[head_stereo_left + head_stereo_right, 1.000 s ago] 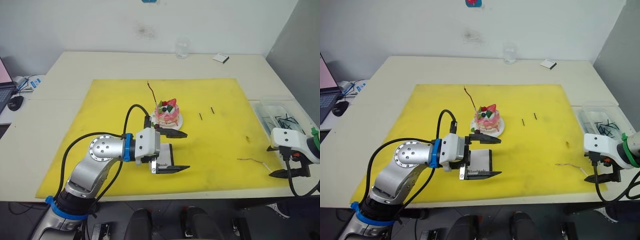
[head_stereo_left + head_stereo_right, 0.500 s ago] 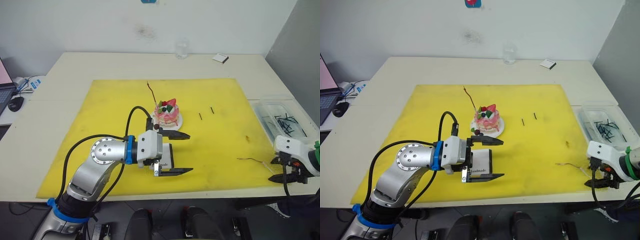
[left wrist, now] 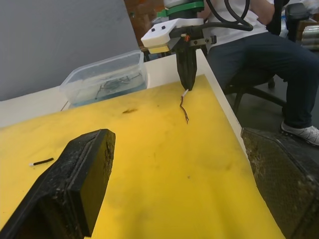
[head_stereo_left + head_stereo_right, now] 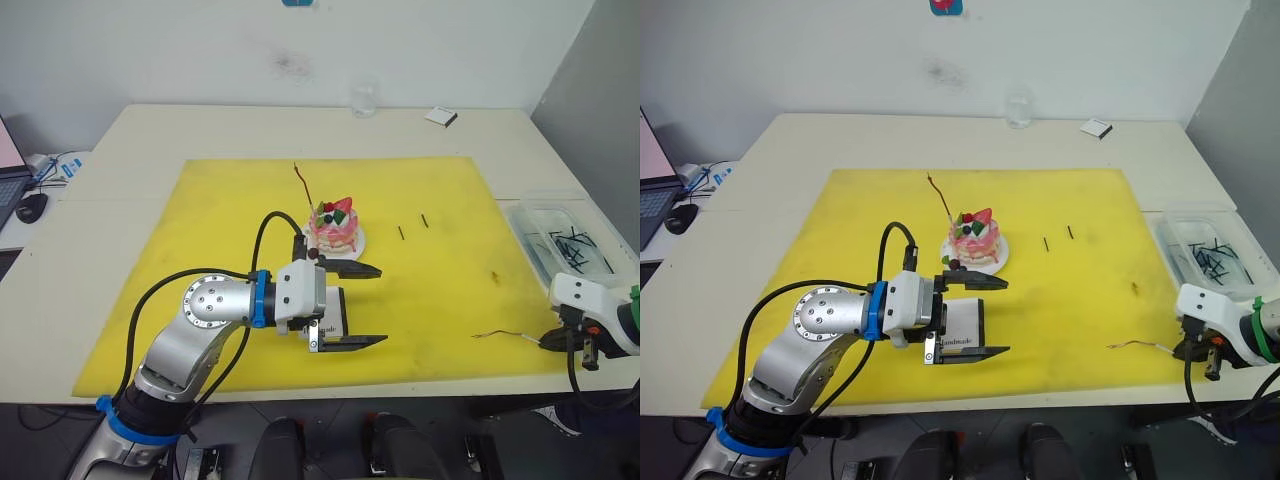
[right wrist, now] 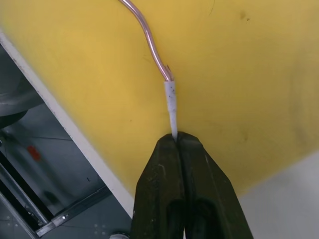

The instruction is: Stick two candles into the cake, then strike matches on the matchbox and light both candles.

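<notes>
So the right gripper (image 5: 177,137) is at the near right corner of the yellow mat (image 4: 230,220), fingers pinched tight on the pale end of a candle (image 4: 497,333). The rest of that candle trails off along the mat toward the middle, wavy and thin; I can't tell whether it's touching the mat or held just off it.

The left gripper (image 4: 362,305) sits near the middle of the mat with its fingers spread wide, one just in front of the cake (image 4: 334,225) and the other closer to the near edge. The matchbox (image 4: 329,316) lies on the mat between them, by the base of the fingers, and nothing is gripping it.

The cake is on its little white plate (image 4: 357,243), roughly mid-mat. The other candle (image 4: 303,184) is already stuck in it, leaning off toward the far left. Two matches (image 4: 413,226) lie on the mat to the right of the cake, apart from each other.

Off the mat on the right there's a clear tub (image 4: 562,236) with dark sticks inside. At the far edge of the surface (image 4: 200,125) stand a glass (image 4: 363,98) and a small box (image 4: 441,117).
</notes>
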`<action>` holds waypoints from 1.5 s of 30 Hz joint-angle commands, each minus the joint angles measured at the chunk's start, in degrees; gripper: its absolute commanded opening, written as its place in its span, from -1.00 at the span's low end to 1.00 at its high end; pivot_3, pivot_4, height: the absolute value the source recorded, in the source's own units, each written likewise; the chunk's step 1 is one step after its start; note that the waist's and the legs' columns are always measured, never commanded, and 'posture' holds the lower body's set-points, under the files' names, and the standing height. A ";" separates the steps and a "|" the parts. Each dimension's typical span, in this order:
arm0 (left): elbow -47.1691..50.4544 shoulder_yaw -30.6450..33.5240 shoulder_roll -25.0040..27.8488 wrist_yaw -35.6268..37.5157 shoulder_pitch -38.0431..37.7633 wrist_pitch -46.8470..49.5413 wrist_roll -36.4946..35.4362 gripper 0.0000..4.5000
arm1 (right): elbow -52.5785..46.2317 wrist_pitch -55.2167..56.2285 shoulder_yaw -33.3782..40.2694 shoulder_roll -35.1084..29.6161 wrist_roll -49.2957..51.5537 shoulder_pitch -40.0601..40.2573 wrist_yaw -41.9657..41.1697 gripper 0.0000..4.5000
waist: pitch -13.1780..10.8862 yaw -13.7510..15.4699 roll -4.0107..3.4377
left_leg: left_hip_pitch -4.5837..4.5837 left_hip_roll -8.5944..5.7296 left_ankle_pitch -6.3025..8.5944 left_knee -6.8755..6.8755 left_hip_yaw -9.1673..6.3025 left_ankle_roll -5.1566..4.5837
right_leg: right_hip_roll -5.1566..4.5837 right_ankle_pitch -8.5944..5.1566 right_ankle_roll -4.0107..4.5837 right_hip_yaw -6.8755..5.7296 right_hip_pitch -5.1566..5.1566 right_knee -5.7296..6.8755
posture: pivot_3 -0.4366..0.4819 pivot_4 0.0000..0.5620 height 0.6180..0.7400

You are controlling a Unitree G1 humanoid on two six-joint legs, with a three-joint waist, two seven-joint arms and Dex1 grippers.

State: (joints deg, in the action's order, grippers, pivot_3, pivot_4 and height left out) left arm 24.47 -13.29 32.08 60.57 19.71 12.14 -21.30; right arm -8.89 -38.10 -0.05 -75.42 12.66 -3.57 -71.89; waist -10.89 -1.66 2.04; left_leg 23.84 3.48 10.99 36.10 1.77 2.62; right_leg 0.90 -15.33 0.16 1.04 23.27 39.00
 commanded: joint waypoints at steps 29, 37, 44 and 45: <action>2.42 0.57 0.76 0.10 -2.28 0.67 -1.17 1.00 | -5.29 -22.39 6.97 5.52 16.12 -7.93 9.21 -0.99 | 0.02 0.05 -0.04 | 0.04 0.01 0.00 0.00 -0.05 0.00 | 0.02 0.01 -0.02 0.01 -0.01 0.00 | -0.05 -0.47 1.00; 3.15 0.53 0.96 0.16 -2.81 0.94 -1.55 1.00 | -3.28 -14.87 7.66 2.71 14.11 -5.27 7.37 -0.99 | 0.03 -0.17 -0.05 | 0.00 0.02 0.00 0.00 0.00 0.00 | 0.02 0.01 -0.02 0.00 0.00 0.00 | -0.05 -0.47 1.00; 4.36 0.34 1.06 -0.54 -4.01 1.15 -1.28 1.00 | -5.57 -17.59 5.86 4.70 16.13 -8.95 7.78 -0.99 | 0.09 0.21 -0.16 | -0.02 0.04 0.00 0.00 -0.05 -0.01 | 0.06 0.06 -0.08 0.01 0.00 0.03 | -0.05 -0.47 1.00; 4.58 0.47 1.17 -0.59 -4.12 1.27 -1.36 1.00 | -5.17 -16.28 5.36 3.35 14.93 -7.67 7.18 -0.99 | 0.09 0.57 -0.16 | 0.05 0.04 0.00 0.00 -0.09 0.00 | 0.04 0.04 -0.06 0.00 0.00 -0.01 | -0.05 -0.47 1.00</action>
State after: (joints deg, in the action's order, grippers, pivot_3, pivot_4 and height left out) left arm 26.74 -13.27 32.96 60.44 15.61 13.40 -21.87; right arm -13.80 -55.62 5.28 -69.72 29.25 -12.30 -63.77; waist -10.81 -1.09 1.89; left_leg 23.93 3.50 10.98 36.09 1.67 2.61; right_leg 0.92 -15.32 0.12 1.02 23.28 38.95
